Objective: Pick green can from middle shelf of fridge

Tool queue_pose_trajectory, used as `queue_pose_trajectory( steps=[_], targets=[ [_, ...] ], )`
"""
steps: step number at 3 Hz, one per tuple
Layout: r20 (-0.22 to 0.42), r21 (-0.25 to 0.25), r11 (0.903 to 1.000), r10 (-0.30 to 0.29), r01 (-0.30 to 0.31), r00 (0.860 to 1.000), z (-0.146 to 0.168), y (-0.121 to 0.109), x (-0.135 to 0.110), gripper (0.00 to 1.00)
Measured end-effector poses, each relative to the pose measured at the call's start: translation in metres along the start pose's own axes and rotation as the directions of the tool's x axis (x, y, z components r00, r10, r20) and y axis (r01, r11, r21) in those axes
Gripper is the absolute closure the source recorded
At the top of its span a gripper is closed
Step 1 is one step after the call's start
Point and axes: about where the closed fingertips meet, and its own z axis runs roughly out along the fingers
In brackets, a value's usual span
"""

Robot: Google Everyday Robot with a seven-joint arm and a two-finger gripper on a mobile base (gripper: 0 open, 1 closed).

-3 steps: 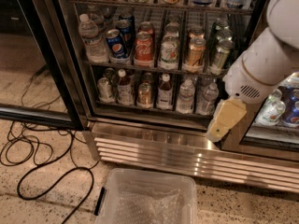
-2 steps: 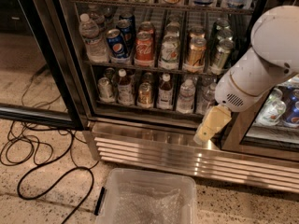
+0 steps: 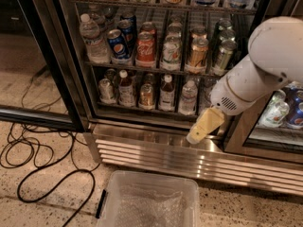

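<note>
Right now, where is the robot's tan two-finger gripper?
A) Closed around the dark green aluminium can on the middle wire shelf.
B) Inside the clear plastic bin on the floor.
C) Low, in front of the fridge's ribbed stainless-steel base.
C: the gripper hangs low before the ribbed stainless-steel base, well below the dark green aluminium can.

cream end effector [image 3: 196,135] hangs below the dark green can [image 3: 223,56].

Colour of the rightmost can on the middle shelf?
Green can: dark green, silver rim, camera view. Gripper hangs below it.
</note>
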Motion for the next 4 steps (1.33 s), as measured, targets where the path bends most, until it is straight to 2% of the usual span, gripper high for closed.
queue_pose_trajectory(
  steps=[1, 2, 3, 4],
  targets=[
    [0.092, 0.067, 0.9911, 0.108, -0.115, 0.99, 0.022, -0.013, -0.016, 0.0],
    [0.157, 0.13, 0.968, 0.193, -0.214, 0.969, 0.038, -0.031, -0.029, 0.0],
    [0.181, 0.138, 0.9594, 0.22, -0.246, 0.959, 0.036, -0.035, -0.034, 0.0],
    [0.181, 0.138, 0.9593, 0.22, -0.246, 0.959, 0.036, -0.035, -0.034, 0.0]
  ],
)
